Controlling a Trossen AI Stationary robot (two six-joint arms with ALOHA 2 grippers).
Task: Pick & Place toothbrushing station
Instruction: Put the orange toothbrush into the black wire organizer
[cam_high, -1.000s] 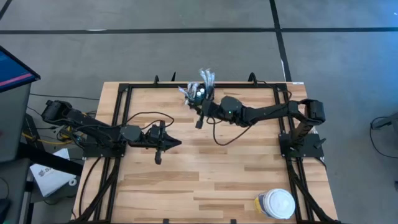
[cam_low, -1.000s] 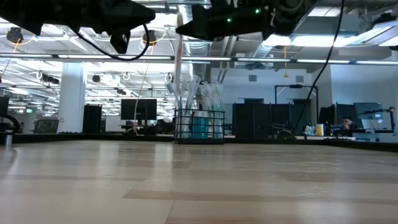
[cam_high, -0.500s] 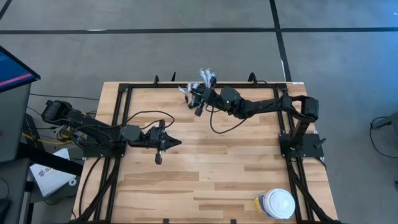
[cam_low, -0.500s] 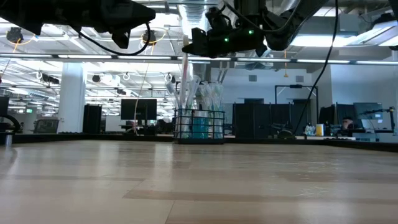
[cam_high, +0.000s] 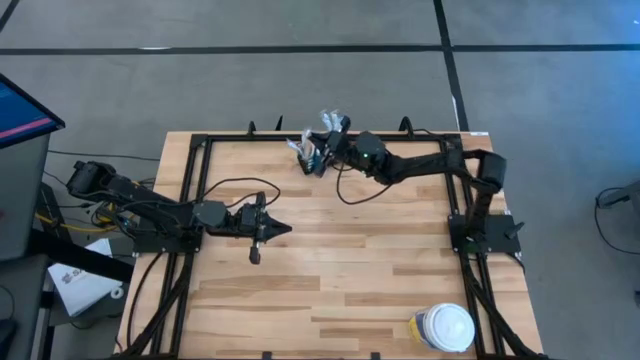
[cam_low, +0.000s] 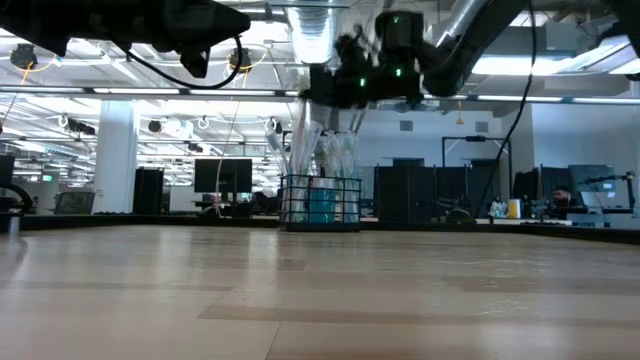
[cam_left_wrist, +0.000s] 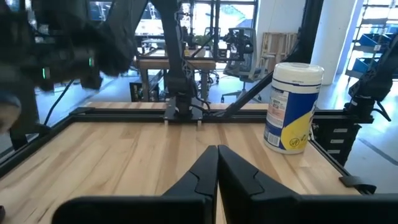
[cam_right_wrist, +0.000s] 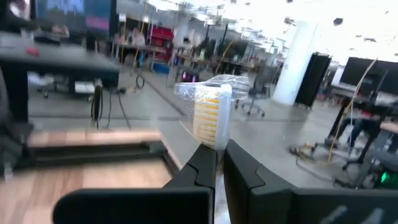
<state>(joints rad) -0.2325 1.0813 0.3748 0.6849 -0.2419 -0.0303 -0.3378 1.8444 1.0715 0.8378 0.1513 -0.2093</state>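
Note:
The toothbrushing station (cam_low: 320, 203) is a small black wire caddy standing at the table's far edge (cam_high: 316, 146). Several wrapped toothbrushes stand in it. My right gripper (cam_high: 322, 158) reaches level over the station (cam_low: 312, 96) and is shut on a wrapped toothbrush (cam_right_wrist: 211, 115) with yellow bristles. My left gripper (cam_high: 285, 229) hovers shut over the table's left middle, holding nothing (cam_left_wrist: 217, 155). My right gripper pinches the wrapped toothbrush between its two fingers just below the head (cam_right_wrist: 216, 144). The fingers come in level, across the brush. The brush stands upright with its head above the fingers and its handle (cam_low: 301, 135) hanging toward the station. I cannot tell whether its lower end is inside.
A round white-lidded jar with a yellow label (cam_high: 443, 327) stands at the near right corner (cam_left_wrist: 292, 107). A black frame (cam_high: 200, 190) runs along the table's edges. Bare wood lies between the arms.
My right gripper, still shut on the toothbrush, has swung toward the table's far edge and a little down. It now stands over the station, and the brush has stayed upright.

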